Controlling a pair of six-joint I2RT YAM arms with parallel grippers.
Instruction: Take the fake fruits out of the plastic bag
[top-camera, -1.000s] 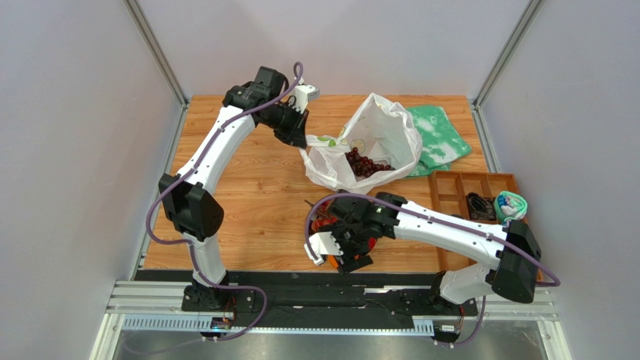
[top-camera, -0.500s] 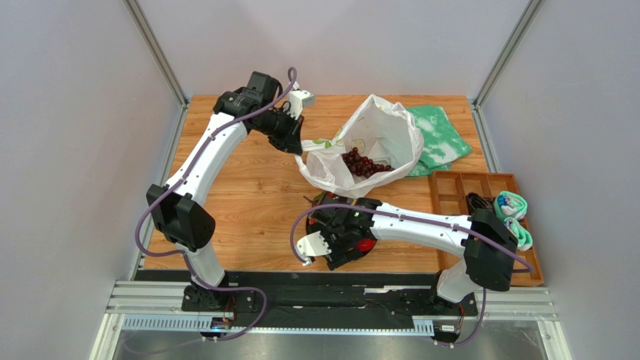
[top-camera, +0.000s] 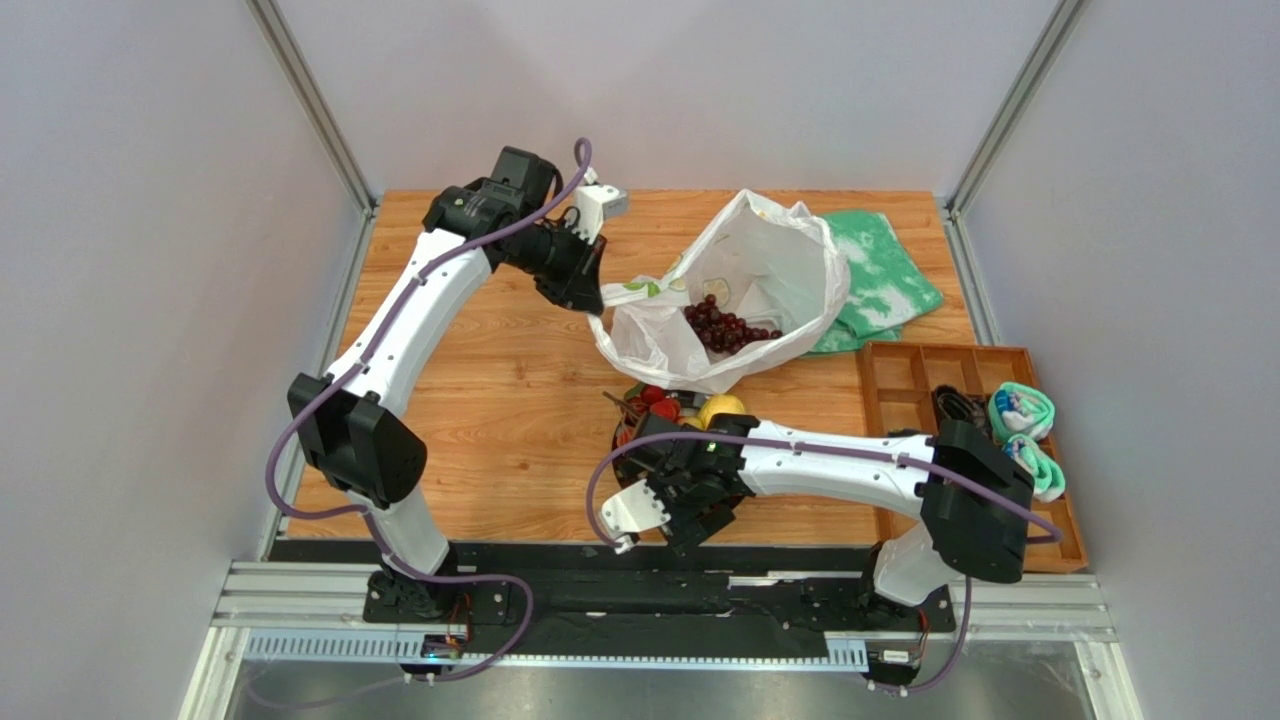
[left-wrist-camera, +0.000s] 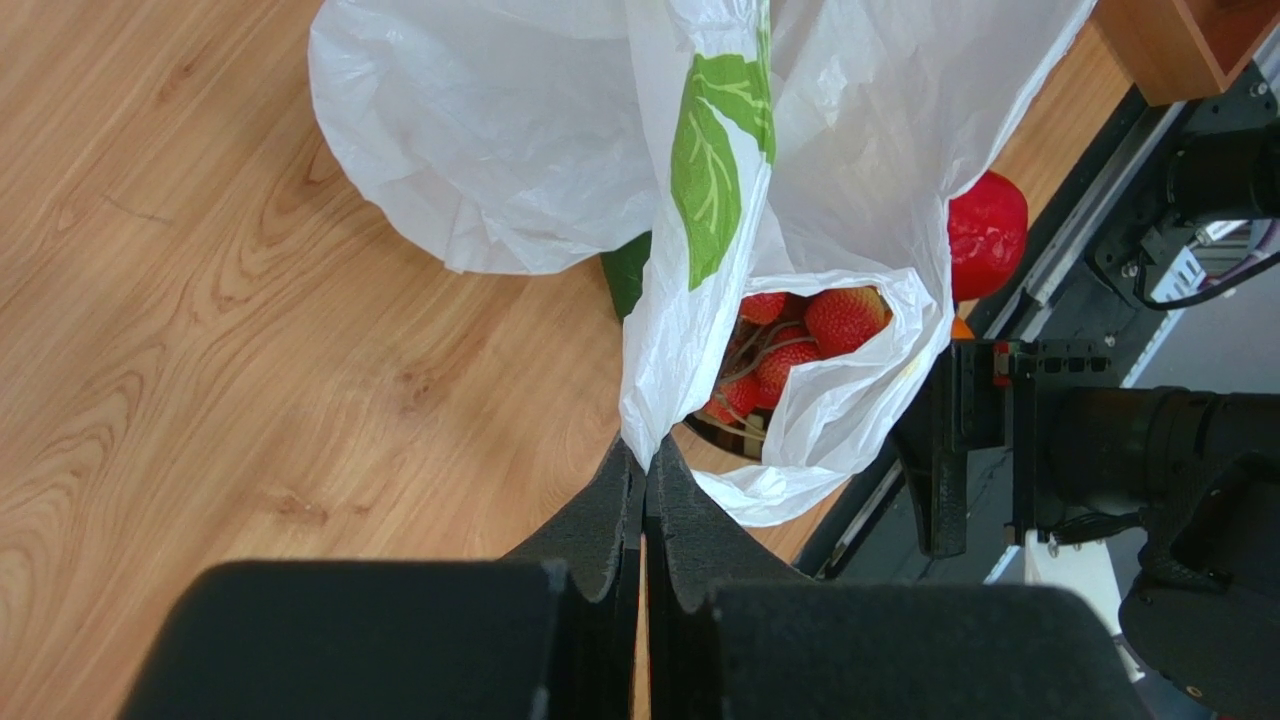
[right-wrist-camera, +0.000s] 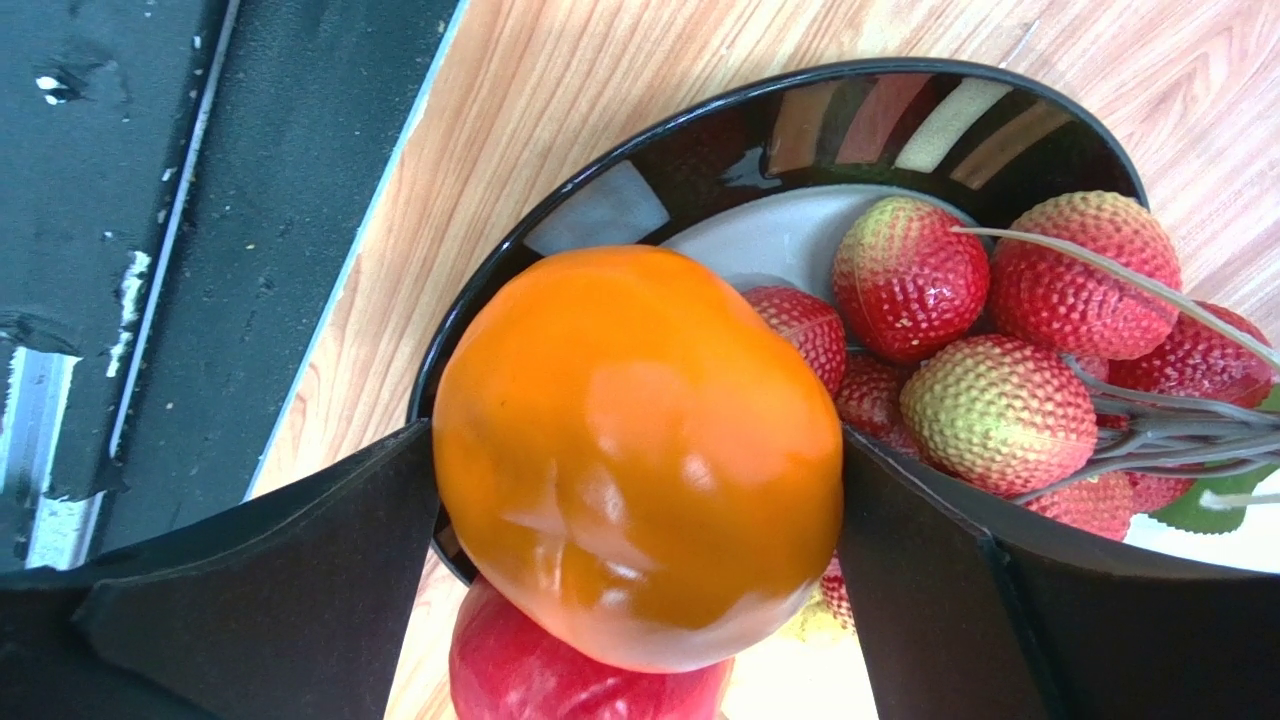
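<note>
The white plastic bag (top-camera: 766, 263) lies open at the back of the table with dark grapes (top-camera: 726, 327) inside. My left gripper (top-camera: 589, 285) is shut on the bag's (left-wrist-camera: 496, 135) printed edge, the left gripper's (left-wrist-camera: 646, 450) pads pinching the film. My right gripper (right-wrist-camera: 639, 438) hangs over the near rim of the dark-rimmed plate (right-wrist-camera: 932, 113). Its fingers are open on both sides of the orange (right-wrist-camera: 639, 450). Directly under the orange sits a red apple (right-wrist-camera: 556, 675). A red-yellow berry cluster (right-wrist-camera: 999, 345) lies in the plate. A yellow fruit (top-camera: 721, 408) shows beside the right gripper (top-camera: 684, 503).
A green-and-white cloth (top-camera: 872, 270) lies behind the bag on the right. A wooden compartment tray (top-camera: 902, 393) holding small items stands at the right edge. The black base rail (top-camera: 661, 555) runs just in front of the plate.
My right gripper came down over the plate and opened wider. The left arm drew slightly toward the table's near edge with the bag's edge still pinched.
</note>
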